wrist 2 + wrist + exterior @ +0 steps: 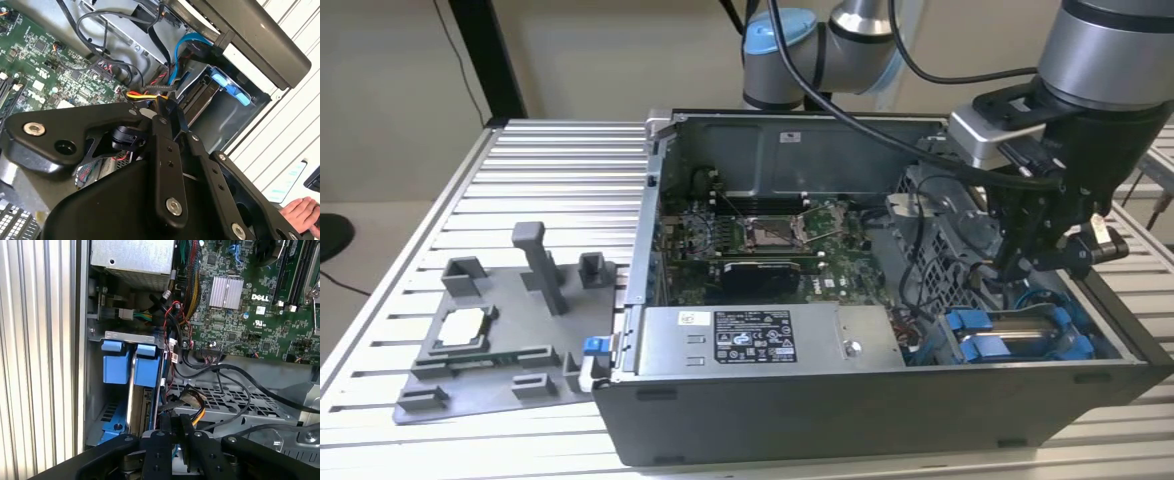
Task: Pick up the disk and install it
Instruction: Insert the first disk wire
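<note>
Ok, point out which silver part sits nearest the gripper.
The blue-framed disk, in a corner of the case just below the gripper. The larger silver box sits toward the exterior view's left, and the small square chip lies outside the case.

Silver-grey metal disk in blue plastic frame (132, 390) is standing edge-on in the drive bay of the open grey metal computer case (82, 340), which is sitting on a ribbed aluminium table (35, 360). Black gripper (176, 427) is hovering near the bay with its fingers closed together, just beside a yellow-orange wire bundle (194, 401). Black cables (235, 372) are running between the green motherboard (240, 325) and a perforated metal cage (225, 400).
</note>
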Controlling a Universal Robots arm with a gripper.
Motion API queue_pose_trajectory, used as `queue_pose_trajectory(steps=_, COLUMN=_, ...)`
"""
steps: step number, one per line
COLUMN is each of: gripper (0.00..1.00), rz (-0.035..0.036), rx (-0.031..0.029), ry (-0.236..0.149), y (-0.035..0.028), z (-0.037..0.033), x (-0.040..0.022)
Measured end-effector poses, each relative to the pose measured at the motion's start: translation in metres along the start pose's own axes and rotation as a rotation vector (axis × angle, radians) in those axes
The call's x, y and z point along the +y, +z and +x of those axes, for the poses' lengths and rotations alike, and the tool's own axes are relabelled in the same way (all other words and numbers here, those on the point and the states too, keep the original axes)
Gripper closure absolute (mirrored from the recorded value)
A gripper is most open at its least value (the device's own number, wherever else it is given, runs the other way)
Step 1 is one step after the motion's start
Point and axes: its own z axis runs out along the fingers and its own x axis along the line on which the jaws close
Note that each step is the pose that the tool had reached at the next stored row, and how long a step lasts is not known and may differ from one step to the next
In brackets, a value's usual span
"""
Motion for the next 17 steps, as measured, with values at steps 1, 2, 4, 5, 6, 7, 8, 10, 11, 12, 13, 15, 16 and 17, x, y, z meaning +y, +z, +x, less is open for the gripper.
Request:
queue_pose_trajectory(steps=1, gripper=1.00, rz=-0.0002, rx=0.0000, ry=0.000, y=0.0000, z=0.0000, x=0.0000)
queue_pose_trajectory(steps=2, gripper=1.00, rz=-0.0024, rx=0.0005, ry=0.002, y=0.0000, z=0.0000, x=-0.0002)
queue_pose_trajectory(steps=4, gripper=1.00, rz=-0.0136, rx=0.0021, ry=0.004, y=0.0001, z=0.0001, x=-0.0013)
queue_pose_trajectory(steps=5, gripper=1.00, rz=-0.0196, rx=0.0027, ry=0.005, y=0.0002, z=0.0001, x=-0.0019)
queue_pose_trajectory(steps=6, gripper=1.00, rz=-0.0257, rx=0.0037, ry=0.006, y=0.0003, z=0.0003, x=-0.0028)
queue_pose_trajectory(steps=7, gripper=1.00, rz=-0.0297, rx=0.0050, ry=0.006, y=0.0007, z=0.0004, x=-0.0042)
queue_pose_trajectory(steps=8, gripper=1.00, rz=-0.0324, rx=0.0061, ry=0.007, y=0.0010, z=0.0006, x=-0.0060)
queue_pose_trajectory(steps=10, gripper=1.00, rz=-0.0422, rx=0.0080, ry=0.007, y=0.0015, z=0.0009, x=-0.0093)
queue_pose_trajectory(steps=11, gripper=1.00, rz=-0.0497, rx=0.0094, ry=0.007, y=0.0017, z=0.0009, x=-0.0104)
queue_pose_trajectory(steps=12, gripper=1.00, rz=-0.0579, rx=0.0108, ry=0.007, y=0.0019, z=0.0011, x=-0.0116)
queue_pose_trajectory(steps=13, gripper=1.00, rz=-0.0661, rx=0.0121, ry=0.007, y=0.0022, z=0.0012, x=-0.0129)
queue_pose_trajectory(steps=15, gripper=1.00, rz=-0.0776, rx=0.0147, ry=0.006, y=0.0029, z=0.0018, x=-0.0181)
queue_pose_trajectory(steps=16, gripper=1.00, rz=-0.0821, rx=0.0155, ry=0.006, y=0.0036, z=0.0020, x=-0.0216)
queue_pose_trajectory(steps=17, gripper=1.00, rz=-0.0866, rx=0.0163, ry=0.006, y=0.0043, z=0.0024, x=-0.0253)
